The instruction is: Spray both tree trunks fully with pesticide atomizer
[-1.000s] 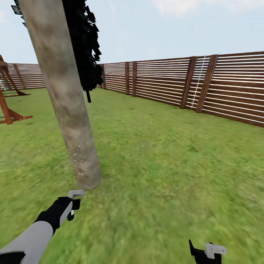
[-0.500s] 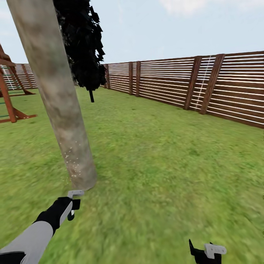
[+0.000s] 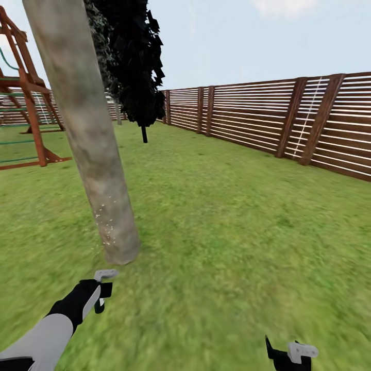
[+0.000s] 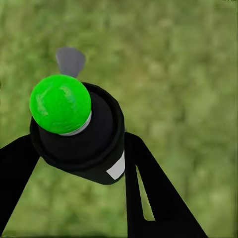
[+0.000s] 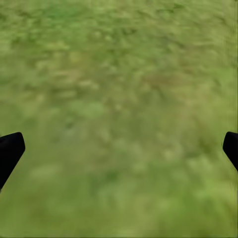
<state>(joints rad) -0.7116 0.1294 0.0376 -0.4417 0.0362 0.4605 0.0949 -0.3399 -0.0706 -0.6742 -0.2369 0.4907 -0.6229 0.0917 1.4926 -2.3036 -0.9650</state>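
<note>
The left gripper clamps the atomizer just short of the trunk, whose base carries pale pesticide specks, while the right gripper hangs over the lawn with fingers spread wide and empty.

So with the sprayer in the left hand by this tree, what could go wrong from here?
Coverage may stay patchy: the pesticide specks sit only low on the tree trunk, and the rest looks bare. The atomizer in the left gripper hangs low, aimed near the grass, so spray may miss. The right gripper, jaws apart, holds nothing.
</note>
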